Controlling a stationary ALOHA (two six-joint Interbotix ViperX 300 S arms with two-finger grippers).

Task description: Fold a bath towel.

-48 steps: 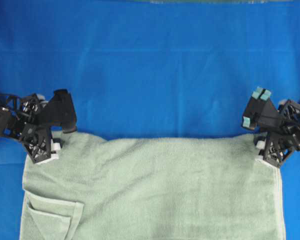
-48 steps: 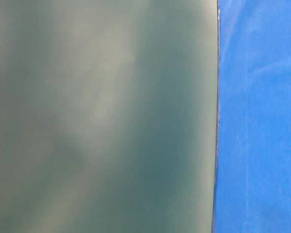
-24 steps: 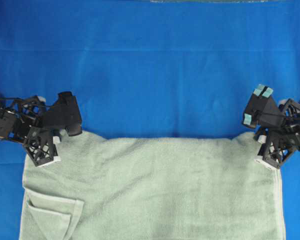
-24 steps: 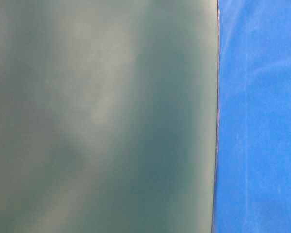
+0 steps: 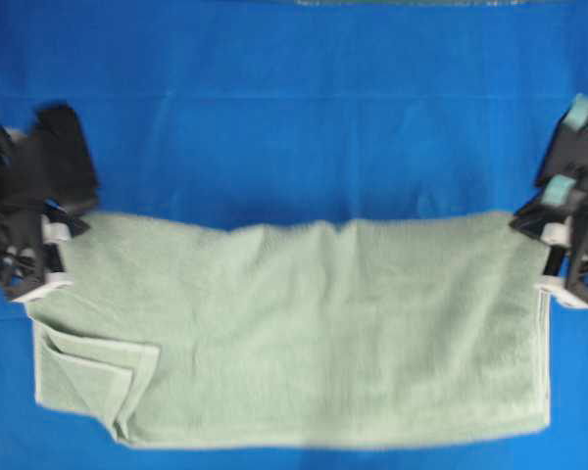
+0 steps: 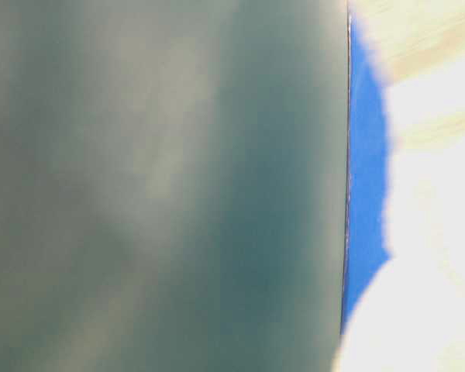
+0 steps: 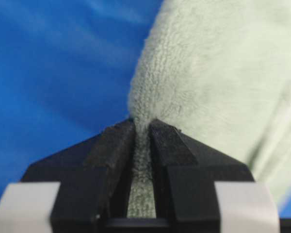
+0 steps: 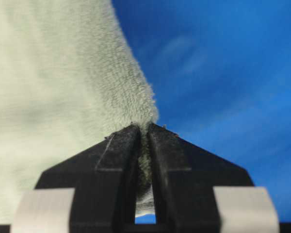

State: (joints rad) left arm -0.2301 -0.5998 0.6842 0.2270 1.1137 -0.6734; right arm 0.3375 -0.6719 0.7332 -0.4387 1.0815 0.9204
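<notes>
The bath towel (image 5: pixel 304 328) spans the lower half of the overhead view, pale sage-green against the blue cloth (image 5: pixel 294 117) that covers the tabletop. Its upper edge sags slightly in the middle and rises toward the two corners at 9 and 3 o'clock. Near 7 o'clock a corner of the towel is folded over onto itself, its flat hem band forming a slanted flap. The lower hem runs across the bottom of the view, with blue cloth showing below it.

The left tool (image 5: pixel 51 257) sits at the towel's upper left corner, blurred in the overhead view. In the left wrist view the left tool (image 7: pixel 141 128) has its black fingers (image 7: pixel 114 155) pressed close together with a thin strip of the towel (image 7: pixel 218 73) pinched between them, and terry cloth fans out beyond the tips toward 1 o'clock.

The right tool (image 5: pixel 552 259) sits at the towel's upper right corner. In the right wrist view the right tool (image 8: pixel 143 128) is likewise narrow, clamped on the towel's edge (image 8: pixel 53 87), which spreads away toward 10 o'clock.

The table-level view is mostly a blurred grey-green surface, with a strip of blue and an overexposed pale mass at 3 o'clock that cannot be identified.
</notes>
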